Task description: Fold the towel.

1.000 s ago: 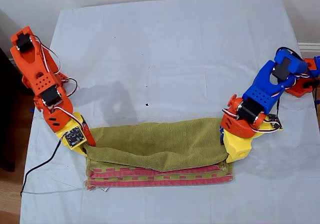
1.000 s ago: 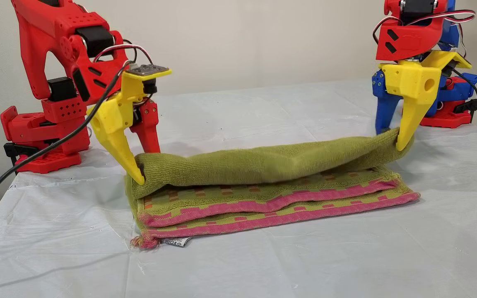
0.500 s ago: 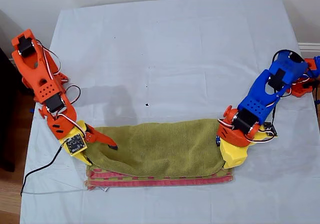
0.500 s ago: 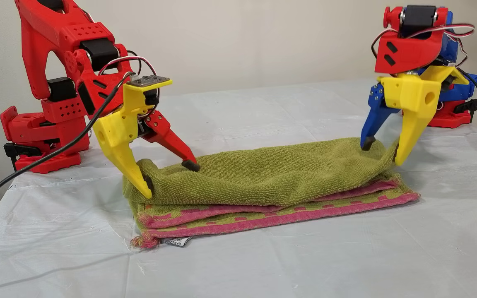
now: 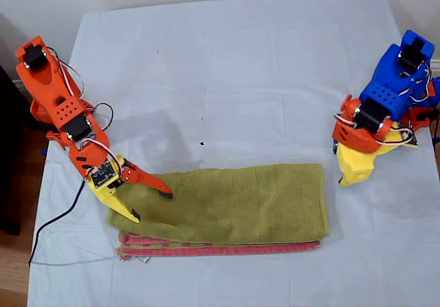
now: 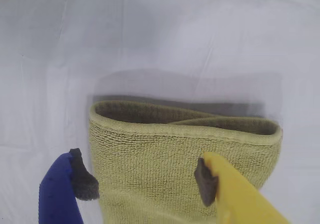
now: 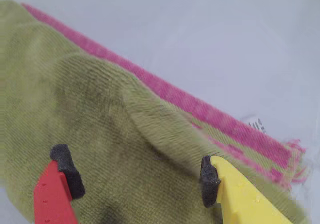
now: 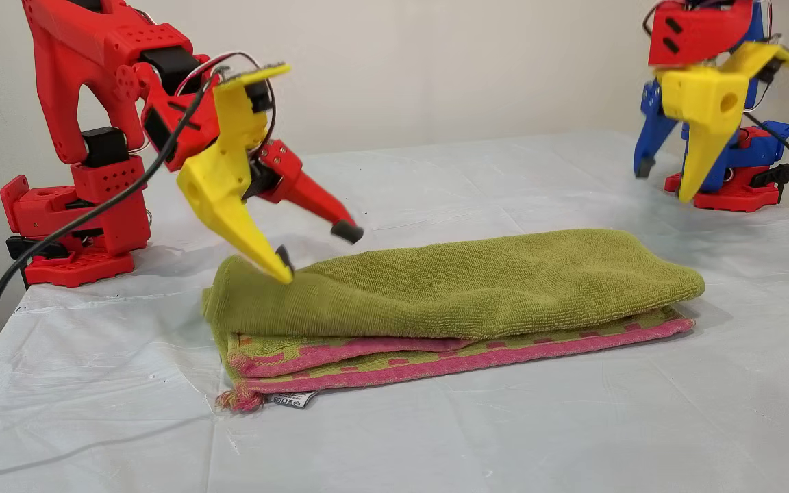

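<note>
The olive-green towel [image 5: 227,204] lies folded in layers near the front of the table, its pink-red border [image 8: 449,363] showing along the front edge. My first gripper [image 5: 342,169], with blue and yellow fingers, hangs open above the sheet, off the towel's end at the exterior view's right [image 8: 663,185]. In the first wrist view the towel's folded end [image 6: 185,154] lies below it. My second gripper [image 5: 151,206], red and yellow, is open just above the towel's other end [image 8: 316,253]. Its yellow fingertip [image 8: 285,274] is at or just above the cloth. Neither gripper holds anything.
A white-pale blue sheet [image 5: 240,80] covers the whole table. The arm bases stand at the exterior view's left [image 8: 72,226] and right [image 8: 744,185] edges. A black cable [image 5: 55,224] trails off the exterior view's left side. A small label [image 8: 292,400] sticks out of the towel's front corner.
Both grippers opened and let go of the towel's upper layer, which settled flat. My first gripper rose and pulled away towards the exterior view's right. My second gripper lifted slightly.
</note>
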Available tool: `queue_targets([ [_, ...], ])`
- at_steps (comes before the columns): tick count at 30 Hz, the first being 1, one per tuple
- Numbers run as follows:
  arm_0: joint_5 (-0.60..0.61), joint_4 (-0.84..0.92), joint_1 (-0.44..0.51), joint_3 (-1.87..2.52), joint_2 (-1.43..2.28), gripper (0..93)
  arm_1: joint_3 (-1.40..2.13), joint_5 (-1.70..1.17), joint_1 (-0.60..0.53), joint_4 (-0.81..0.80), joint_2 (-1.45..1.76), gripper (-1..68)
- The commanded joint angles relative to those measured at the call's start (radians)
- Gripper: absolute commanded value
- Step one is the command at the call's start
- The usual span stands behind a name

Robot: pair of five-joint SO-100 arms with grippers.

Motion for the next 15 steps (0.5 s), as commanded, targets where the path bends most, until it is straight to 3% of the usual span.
queue_targets([
  [1, 0.025, -0.046, -0.025, -0.061, 0.048, 48.6, 0.035, 0.005, 0.000, 0.003, 0.190, 40.9],
  [3, 0.038, -0.046, -0.037, -0.060, 0.066, 48.5, 0.069, -0.012, 0.009, 0.003, 0.229, 39.8],
  [6, 0.057, -0.035, -0.049, -0.020, 0.137, 48.4, 0.143, -0.069, 0.040, 0.002, 0.314, 32.6],
  [7, 0.058, -0.023, -0.054, -0.005, 0.164, 48.4, 0.183, -0.094, 0.058, 0.002, 0.357, 24.7],
  [9, 0.064, -0.021, -0.057, 0.031, 0.213, 48.4, 0.227, -0.161, 0.092, 0.000, 0.420, 15.5],
  [11, 0.080, -0.012, -0.060, 0.052, 0.249, 48.4, 0.261, -0.313, 0.169, 0.000, 0.482, 0.2],
  [14, 0.094, 0.046, -0.074, 0.064, 0.298, 44.7, 0.249, -0.584, 0.287, -0.002, 0.522, 0.2],
  [15, 0.129, 0.049, -0.078, 0.072, 0.319, 31.0, 0.227, -0.712, 0.339, -0.002, 0.523, 0.2],
])
